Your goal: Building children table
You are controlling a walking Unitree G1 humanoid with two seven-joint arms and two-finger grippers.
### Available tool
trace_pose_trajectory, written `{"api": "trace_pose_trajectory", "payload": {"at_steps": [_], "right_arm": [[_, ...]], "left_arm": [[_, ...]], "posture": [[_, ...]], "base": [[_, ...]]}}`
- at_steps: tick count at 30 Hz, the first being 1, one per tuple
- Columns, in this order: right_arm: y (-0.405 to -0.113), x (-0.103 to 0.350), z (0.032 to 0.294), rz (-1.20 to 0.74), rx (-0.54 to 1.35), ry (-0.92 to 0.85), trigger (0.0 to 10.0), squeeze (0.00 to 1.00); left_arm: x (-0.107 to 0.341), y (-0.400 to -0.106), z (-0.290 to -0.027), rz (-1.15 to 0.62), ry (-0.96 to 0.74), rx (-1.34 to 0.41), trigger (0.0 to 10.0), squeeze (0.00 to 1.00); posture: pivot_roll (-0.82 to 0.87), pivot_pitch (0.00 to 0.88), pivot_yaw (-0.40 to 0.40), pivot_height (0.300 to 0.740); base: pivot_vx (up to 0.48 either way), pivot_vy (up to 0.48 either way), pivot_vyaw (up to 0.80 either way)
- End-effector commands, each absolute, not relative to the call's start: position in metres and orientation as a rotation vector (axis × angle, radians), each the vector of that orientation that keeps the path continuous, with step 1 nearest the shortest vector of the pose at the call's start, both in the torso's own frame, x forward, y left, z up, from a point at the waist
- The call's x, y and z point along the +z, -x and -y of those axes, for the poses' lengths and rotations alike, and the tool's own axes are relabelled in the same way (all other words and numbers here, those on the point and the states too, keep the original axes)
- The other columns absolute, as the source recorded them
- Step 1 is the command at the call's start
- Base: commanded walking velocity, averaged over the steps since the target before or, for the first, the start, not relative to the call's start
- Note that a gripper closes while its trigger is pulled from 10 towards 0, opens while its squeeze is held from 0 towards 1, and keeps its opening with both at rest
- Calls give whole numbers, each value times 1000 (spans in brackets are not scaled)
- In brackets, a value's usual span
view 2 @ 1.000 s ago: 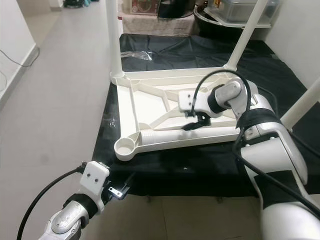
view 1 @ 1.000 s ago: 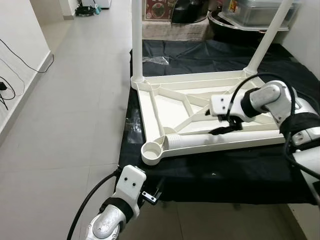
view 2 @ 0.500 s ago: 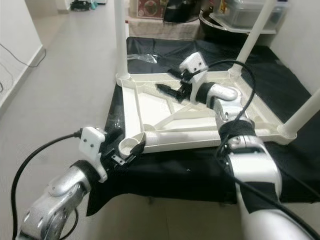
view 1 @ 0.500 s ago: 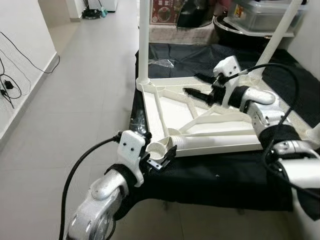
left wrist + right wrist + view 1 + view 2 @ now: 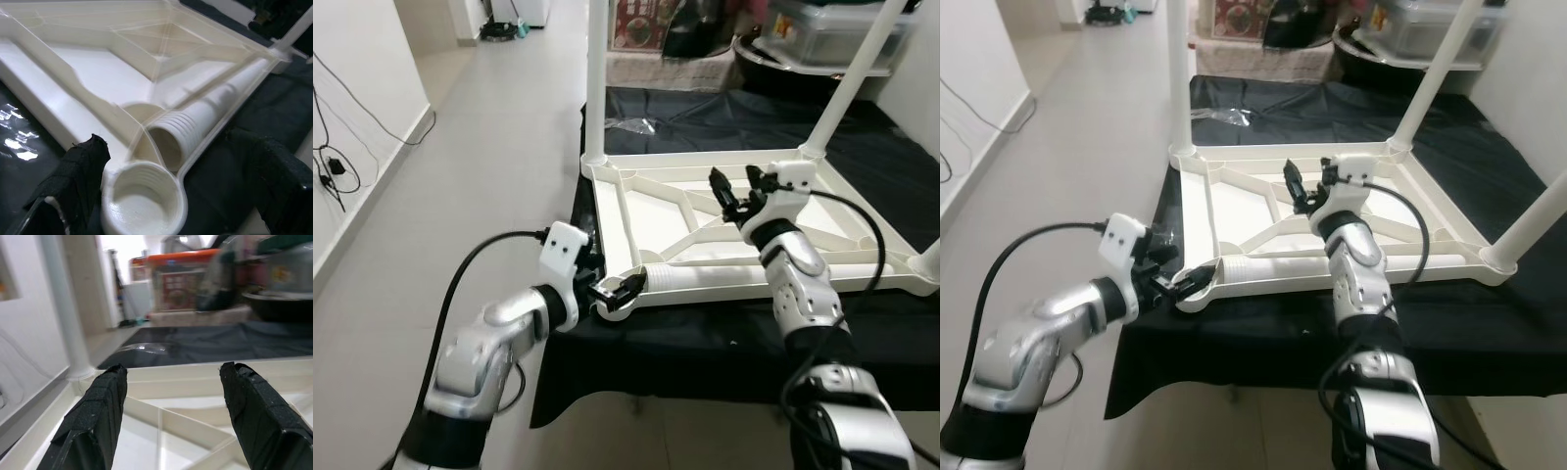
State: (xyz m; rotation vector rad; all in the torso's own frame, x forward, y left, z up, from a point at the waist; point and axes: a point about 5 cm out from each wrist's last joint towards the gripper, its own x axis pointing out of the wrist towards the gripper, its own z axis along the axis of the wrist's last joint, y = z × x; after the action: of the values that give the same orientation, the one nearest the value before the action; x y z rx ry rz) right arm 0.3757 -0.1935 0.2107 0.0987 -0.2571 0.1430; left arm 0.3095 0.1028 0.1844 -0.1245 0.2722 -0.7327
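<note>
The left pincer (image 5: 619, 289) is spread around the tabletop's (image 5: 646, 211) empty corner socket (image 5: 142, 208), partly hiding it, while the right pincer (image 5: 736, 188) is held apart above.

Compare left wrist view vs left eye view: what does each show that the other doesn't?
Left wrist view alone: a look straight into the ribbed mouth of the loose leg and into the threaded bottom of the empty corner socket.

Left eye view alone: two mounted legs standing on the far corners, the right end effector open above the inner ribs, the grey floor.

Both: the upturned white tabletop, the black cloth, and the left end effector open around that socket.
</note>
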Motion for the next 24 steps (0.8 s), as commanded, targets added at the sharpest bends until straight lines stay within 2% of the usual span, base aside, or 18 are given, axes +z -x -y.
{"api": "trace_pose_trajectory", "payload": {"at_steps": [1, 7, 12, 13, 16, 17, 20, 24], "right_arm": [[-375, 210, 192, 249, 142, -103, 10000, 0], [-365, 218, 182, 296, 151, -126, 10000, 0], [-350, 228, 170, 370, 180, -143, 10000, 0], [-342, 228, 162, 385, 196, -150, 10000, 0], [-342, 228, 162, 385, 196, -150, 10000, 0], [-334, 226, 155, 387, 206, -146, 10000, 0], [-326, 219, 147, 371, 209, -138, 10000, 0], [-325, 217, 146, 361, 207, -132, 10000, 0]], "left_arm": [[180, -310, -105, -309, 148, -742, 10000, 0], [182, -323, -106, -377, 241, -777, 10000, 0], [188, -329, -105, -309, 238, -760, 10000, 0], [193, -332, -106, -235, 208, -695, 10000, 0], [193, -332, -106, -235, 208, -695, 10000, 0], [196, -334, -108, -164, 165, -615, 10000, 0], [196, -331, -112, -85, 98, -484, 10000, 0], [193, -328, -114, -78, 89, -443, 10000, 0]], "posture": [[91, 80, -12, 740], [96, 78, -5, 740], [88, 74, 9, 740], [87, 72, 11, 740], [87, 72, 11, 740], [84, 69, 12, 740], [87, 67, 8, 740], [86, 62, 5, 740]], "base": [[0, 0, 0], [0, 0, 0], [0, 0, 0], [0, 0, 0], [0, 0, 0], [0, 0, 0], [0, -463, 0], [0, -474, 0]]}}
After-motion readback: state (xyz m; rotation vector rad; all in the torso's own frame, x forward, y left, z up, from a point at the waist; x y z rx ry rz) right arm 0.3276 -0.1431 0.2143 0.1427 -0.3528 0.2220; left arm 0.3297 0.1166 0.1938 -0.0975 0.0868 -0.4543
